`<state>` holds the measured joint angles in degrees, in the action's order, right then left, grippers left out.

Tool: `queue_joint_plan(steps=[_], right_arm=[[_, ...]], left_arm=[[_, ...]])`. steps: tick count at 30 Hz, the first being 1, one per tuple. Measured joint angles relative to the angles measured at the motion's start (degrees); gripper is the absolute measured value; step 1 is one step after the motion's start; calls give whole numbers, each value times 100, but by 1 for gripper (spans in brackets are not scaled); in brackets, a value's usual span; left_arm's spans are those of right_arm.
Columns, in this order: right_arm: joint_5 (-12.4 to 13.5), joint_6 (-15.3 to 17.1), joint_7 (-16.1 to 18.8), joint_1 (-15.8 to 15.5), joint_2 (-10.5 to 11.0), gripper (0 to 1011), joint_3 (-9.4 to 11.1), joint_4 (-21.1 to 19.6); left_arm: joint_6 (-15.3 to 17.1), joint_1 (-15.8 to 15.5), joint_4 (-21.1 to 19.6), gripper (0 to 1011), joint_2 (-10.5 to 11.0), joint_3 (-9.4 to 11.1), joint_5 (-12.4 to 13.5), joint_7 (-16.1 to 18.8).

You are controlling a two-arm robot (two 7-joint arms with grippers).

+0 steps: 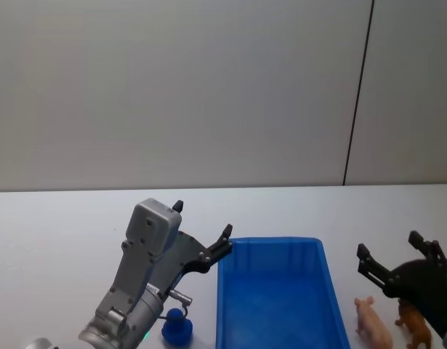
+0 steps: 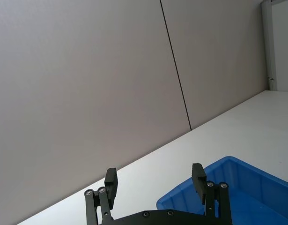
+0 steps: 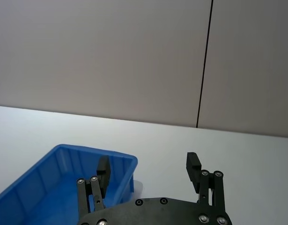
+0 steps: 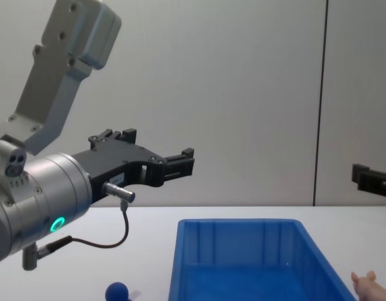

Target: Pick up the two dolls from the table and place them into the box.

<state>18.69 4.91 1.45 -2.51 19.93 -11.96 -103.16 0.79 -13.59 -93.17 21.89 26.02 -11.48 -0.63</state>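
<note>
The blue box (image 1: 274,241) stands on the white table (image 1: 56,233), and nothing shows inside it. A pale pink piglet doll (image 1: 373,324) and a brown animal doll (image 1: 415,325) stand on the table to the right of the box. A blue round-headed doll (image 1: 177,328) sits on the table to its left, near the front. My left gripper (image 1: 203,219) hangs open in the air beside the box's far left corner, well above the blue doll. Above the pink and brown dolls, my right gripper (image 1: 389,245) is open and holds nothing.
A plain grey wall with a dark vertical seam (image 1: 357,94) rises behind the table. Bare white tabletop stretches to the far left and behind the box. In the chest view the left arm (image 4: 42,188) looms large over the blue doll (image 4: 117,291).
</note>
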Motion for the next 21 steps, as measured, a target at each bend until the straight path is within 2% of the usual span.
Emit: queue_joint_plan(steps=[14,21], right_arm=[[243,418,-270,-226,160,1001,159,-71],[309,590,-343,-317,224,1001,227,32]], left_arm=[[0,0,0,1002,0,0,0,0],[0,0,0,1002,0,0,0,0]])
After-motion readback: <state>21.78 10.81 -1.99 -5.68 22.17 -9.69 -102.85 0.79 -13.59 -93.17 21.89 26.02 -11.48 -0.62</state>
